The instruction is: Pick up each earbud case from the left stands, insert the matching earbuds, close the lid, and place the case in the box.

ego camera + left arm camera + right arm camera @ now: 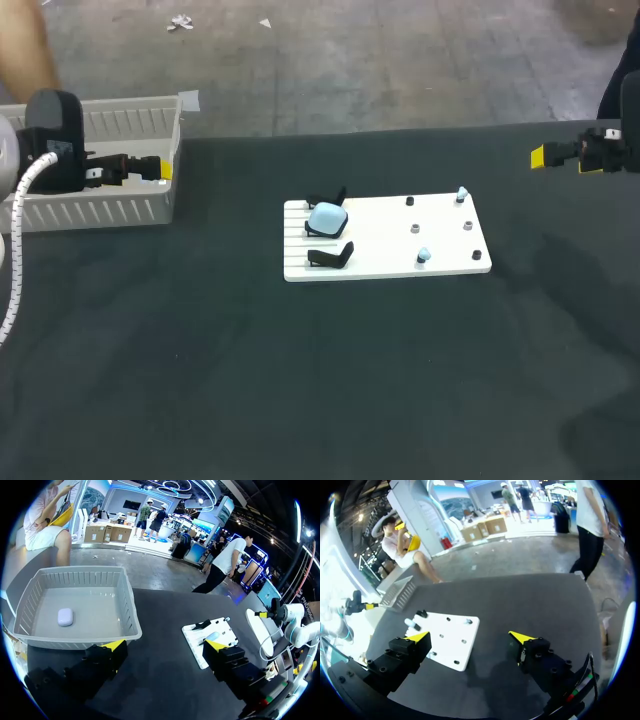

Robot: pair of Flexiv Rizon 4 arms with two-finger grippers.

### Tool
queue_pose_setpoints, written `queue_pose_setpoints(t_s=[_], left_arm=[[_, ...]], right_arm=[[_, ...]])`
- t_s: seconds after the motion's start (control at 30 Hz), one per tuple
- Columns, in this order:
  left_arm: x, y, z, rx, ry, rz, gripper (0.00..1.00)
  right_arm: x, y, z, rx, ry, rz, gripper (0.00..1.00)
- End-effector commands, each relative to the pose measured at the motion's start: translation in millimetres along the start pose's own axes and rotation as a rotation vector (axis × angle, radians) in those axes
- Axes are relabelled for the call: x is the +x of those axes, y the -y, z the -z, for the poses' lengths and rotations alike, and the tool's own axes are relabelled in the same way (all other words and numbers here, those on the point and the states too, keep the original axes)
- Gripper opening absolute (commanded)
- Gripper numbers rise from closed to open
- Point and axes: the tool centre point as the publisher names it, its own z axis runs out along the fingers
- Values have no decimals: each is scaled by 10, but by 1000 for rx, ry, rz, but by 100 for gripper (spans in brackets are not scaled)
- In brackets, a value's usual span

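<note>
A white board (440, 232) lies mid-table. A pale blue earbud case (326, 218) sits on the middle of its left black stands, between two bare stands (330, 257). Pale blue earbuds stand on pegs at the board's right (461, 194) and front (423, 256). My left gripper (160, 169) hangs open over the box, a white slatted basket (110, 205). In the left wrist view the gripper (165, 652) is open before the basket's near wall (80, 641), and a whitish case (65, 616) lies inside. My right gripper (545, 156) is open at the far right, with the board (452, 640) ahead of its fingers (417, 639).
The table top is dark cloth. The basket stands at the back left corner, its far rim (120, 105) close to the table's edge. Black pegs (410, 201) dot the board's right half.
</note>
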Motion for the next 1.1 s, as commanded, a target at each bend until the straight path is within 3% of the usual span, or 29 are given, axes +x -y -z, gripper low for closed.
queue_pose_setpoints(t_s=[0.03, 0.33, 0.4, 0.5, 0.6, 0.67, 0.83, 0.93, 1.1], left_arm=[[-19, 18, -3, -8, -8, 2, 100], [-19, 18, -3, -8, -8, 2, 100], [-41, 51, -11, 195, 87, -132, 100], [-51, 97, 17, 342, 221, -371, 100], [-68, 114, 2, 459, 268, -509, 100], [-84, 127, -19, 507, 290, -595, 100], [-98, 144, -104, 602, 329, -698, 100], [-109, 208, -157, 594, 283, -712, 100], [-109, 208, -157, 594, 283, -712, 100]], right_arm=[[-1, 8, -9, -3, 0, 1, 100], [-1, 8, -9, -3, 0, 1, 100], [-1, 8, -9, -3, 0, 1, 100], [-1, 8, -9, -3, 0, 1, 100], [-1, 8, -9, -3, 0, 1, 100], [-1, 8, -9, -3, 0, 1, 100], [-1, 8, -9, -3, 0, 1, 100], [-1, 8, -9, -3, 0, 1, 100], [-1, 8, -9, -3, 0, 1, 100]])
